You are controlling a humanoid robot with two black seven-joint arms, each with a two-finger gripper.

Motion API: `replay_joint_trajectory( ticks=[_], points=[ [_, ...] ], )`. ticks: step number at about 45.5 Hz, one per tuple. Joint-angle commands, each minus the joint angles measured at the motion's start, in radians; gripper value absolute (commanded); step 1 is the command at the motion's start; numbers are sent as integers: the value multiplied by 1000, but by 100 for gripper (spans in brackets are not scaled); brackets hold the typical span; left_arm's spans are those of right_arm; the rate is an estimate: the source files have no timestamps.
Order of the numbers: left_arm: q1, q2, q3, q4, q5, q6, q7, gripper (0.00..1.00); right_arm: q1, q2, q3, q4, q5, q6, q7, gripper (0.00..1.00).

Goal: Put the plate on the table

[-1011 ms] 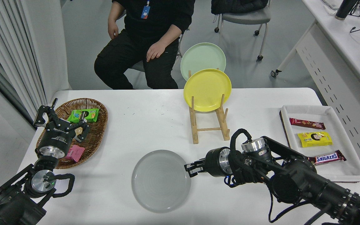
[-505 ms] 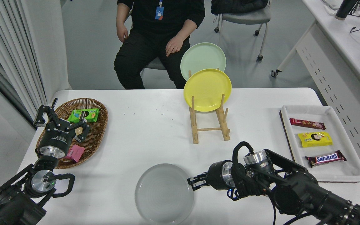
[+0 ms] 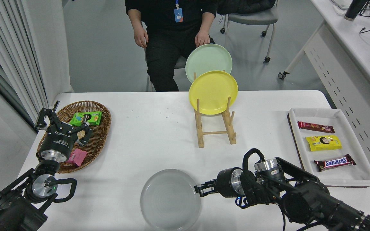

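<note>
The plate (image 3: 170, 200), round and light grey, lies flat on the white surface (image 3: 159, 134) near its front edge. Just to its right is the right tool (image 3: 200, 189), its tips at the plate's rim; its fingers show a small gap and have hold of the rim. The left tool (image 3: 63, 125) is parked at the lower left over the wicker basket (image 3: 103, 110), fingers spread and empty. In the basket lie a green packet (image 3: 86, 118) and a pink packet (image 3: 77, 157). A wooden rack (image 3: 215, 130) stands behind the middle of the surface and holds a yellow plate (image 3: 213, 92) upright, with a pale mint-green plate (image 3: 208, 59) behind it. At the right, a white tray (image 3: 313, 114) carries a red bar (image 3: 315, 127), a yellow packet (image 3: 323, 142) and a brown bar (image 3: 334, 162). A person (image 3: 172, 19) sits beyond the far side.
</note>
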Motion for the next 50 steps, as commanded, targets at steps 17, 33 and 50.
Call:
replay_joint_trajectory(
  ticks=[17, 33, 50],
  points=[
    [0, 0, 0, 0, 0, 0, -1, 98, 0, 3, 10, -17, -55, 0, -3, 22],
    [0, 0, 0, 0, 0, 0, 1, 98, -1, 5, 69, -11, -53, 0, -4, 100],
    [0, 0, 0, 0, 0, 0, 1, 98, 40, 46, 175, -8, -62, 0, -4, 100]
  ],
)
